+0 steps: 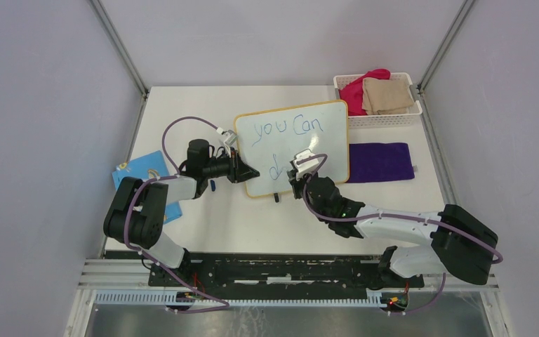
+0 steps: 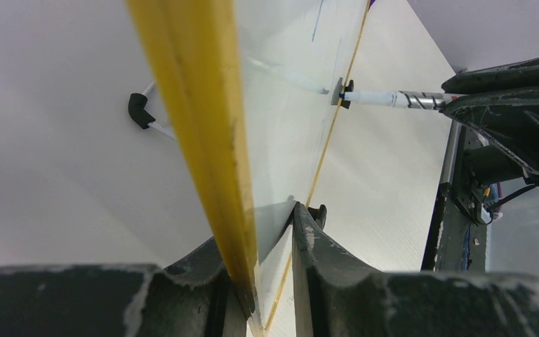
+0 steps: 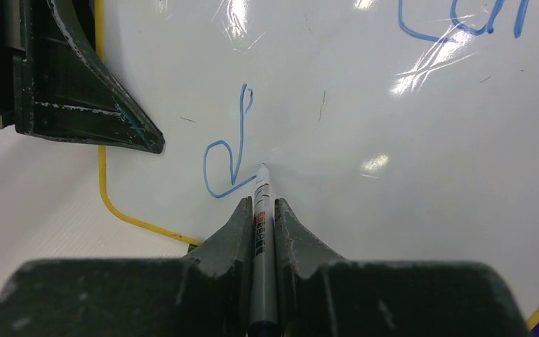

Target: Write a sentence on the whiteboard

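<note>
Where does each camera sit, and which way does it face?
Top: fixed above and behind, looking down on the table; left arm and right arm show, bases at the bottom.
Left wrist: on the left arm, looking along the whiteboard rim; the left end effector clamps that rim.
Right wrist: on the right arm, looking down the marker at the blue writing; the right end effector grips the marker.
Shared: both wrist views show whiteboard and marker.

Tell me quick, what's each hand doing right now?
Left hand: closed on the whiteboard edge.
Right hand: closed on a marker, tip at the whiteboard.
</note>
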Robot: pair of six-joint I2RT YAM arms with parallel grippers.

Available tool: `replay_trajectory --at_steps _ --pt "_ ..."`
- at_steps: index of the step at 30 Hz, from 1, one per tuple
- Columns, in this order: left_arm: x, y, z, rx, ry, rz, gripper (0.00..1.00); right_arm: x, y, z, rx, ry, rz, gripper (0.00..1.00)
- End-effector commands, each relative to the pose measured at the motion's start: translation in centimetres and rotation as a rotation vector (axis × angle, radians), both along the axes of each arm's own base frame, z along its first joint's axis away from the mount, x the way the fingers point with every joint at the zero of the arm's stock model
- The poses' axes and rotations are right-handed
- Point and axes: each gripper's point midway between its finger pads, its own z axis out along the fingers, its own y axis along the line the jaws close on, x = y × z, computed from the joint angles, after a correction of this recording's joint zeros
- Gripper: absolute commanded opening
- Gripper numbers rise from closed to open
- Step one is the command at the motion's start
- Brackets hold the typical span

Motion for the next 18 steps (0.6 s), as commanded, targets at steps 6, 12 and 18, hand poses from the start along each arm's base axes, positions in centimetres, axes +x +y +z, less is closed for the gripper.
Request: replay_trajectory --at_steps 6,12,18 --pt "-1.1 0.8 -4.3 0.131 0.089 0.030 0.02 1.1 0.3 3.3 0.063 -0.067 -0.024 0.00" --pt "-1.0 0.9 -4.3 0.133 0.088 0.032 0.02 1.2 0.7 2.6 0.053 -0.054 -0.014 0.00" --pt "-1.1 0.8 -4.4 0.133 0.091 0.031 0.02 0.9 0.9 1.2 0.036 -0.021 0.003 0.00"
